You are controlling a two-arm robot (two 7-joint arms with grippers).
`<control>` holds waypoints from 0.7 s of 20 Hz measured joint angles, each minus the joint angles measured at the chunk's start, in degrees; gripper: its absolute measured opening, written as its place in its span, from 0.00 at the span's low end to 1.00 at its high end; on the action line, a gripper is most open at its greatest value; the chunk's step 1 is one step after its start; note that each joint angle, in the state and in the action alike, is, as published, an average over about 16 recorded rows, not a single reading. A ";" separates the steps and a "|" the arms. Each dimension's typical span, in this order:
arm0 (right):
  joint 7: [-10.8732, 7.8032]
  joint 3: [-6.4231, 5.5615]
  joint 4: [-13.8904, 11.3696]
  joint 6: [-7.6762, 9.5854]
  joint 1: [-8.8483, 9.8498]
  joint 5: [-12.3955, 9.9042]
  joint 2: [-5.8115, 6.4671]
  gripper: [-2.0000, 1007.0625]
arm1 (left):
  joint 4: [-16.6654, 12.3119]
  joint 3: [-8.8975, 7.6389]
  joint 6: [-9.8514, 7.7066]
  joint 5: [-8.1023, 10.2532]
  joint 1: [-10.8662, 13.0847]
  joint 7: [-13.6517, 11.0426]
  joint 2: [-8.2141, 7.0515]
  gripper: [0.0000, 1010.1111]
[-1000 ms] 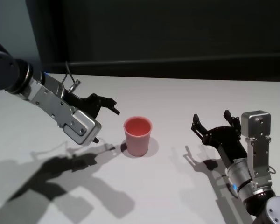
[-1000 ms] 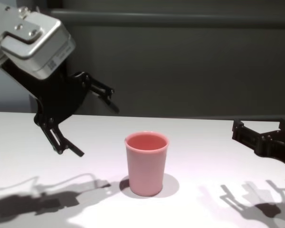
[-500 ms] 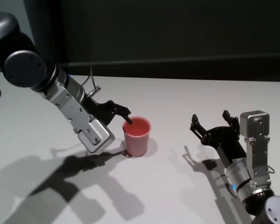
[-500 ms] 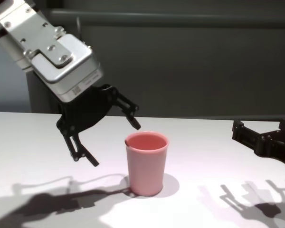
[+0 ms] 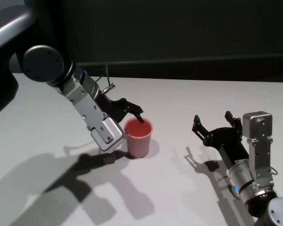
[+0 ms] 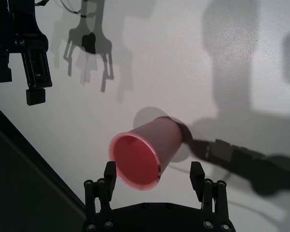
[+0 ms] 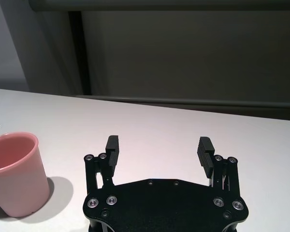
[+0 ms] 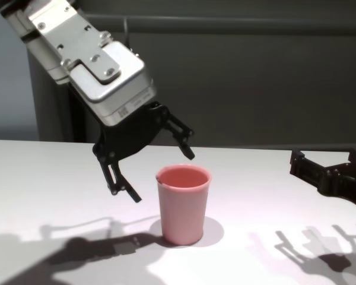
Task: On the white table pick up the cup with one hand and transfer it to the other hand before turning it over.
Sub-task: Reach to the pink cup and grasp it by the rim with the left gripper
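Left gripper (image 8: 154,163) has closed in on the cup (image 8: 183,203), fingers wide, straddling its rim; no grasp yet. Right gripper (image 5: 216,125) idles wide open near the white table (image 5: 188,94)'s right edge.

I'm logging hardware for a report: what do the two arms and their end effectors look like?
Both arms have silver-grey metal housings and round dark joints. Each end effector, left and right, is black with two fingers and visible screws. A thin cable loops by the left wrist.

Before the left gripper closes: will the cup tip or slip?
The cup stands upright on a base narrower than its rim, so an off-centre nudge could probably tip it. Its smooth tapered wall may slip downward in the open left gripper. It looks empty, likely light.
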State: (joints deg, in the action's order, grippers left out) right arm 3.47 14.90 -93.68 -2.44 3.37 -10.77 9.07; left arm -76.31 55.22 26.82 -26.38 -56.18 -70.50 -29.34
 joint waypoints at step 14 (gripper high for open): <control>0.00 0.00 0.00 0.00 0.00 0.00 0.00 0.99 | 6.08 3.26 2.45 -1.65 -2.09 1.84 3.51 0.99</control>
State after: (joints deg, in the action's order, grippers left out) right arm 3.47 14.90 -93.68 -2.44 3.37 -10.77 9.07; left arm -70.23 58.48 29.27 -28.03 -58.27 -68.66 -25.83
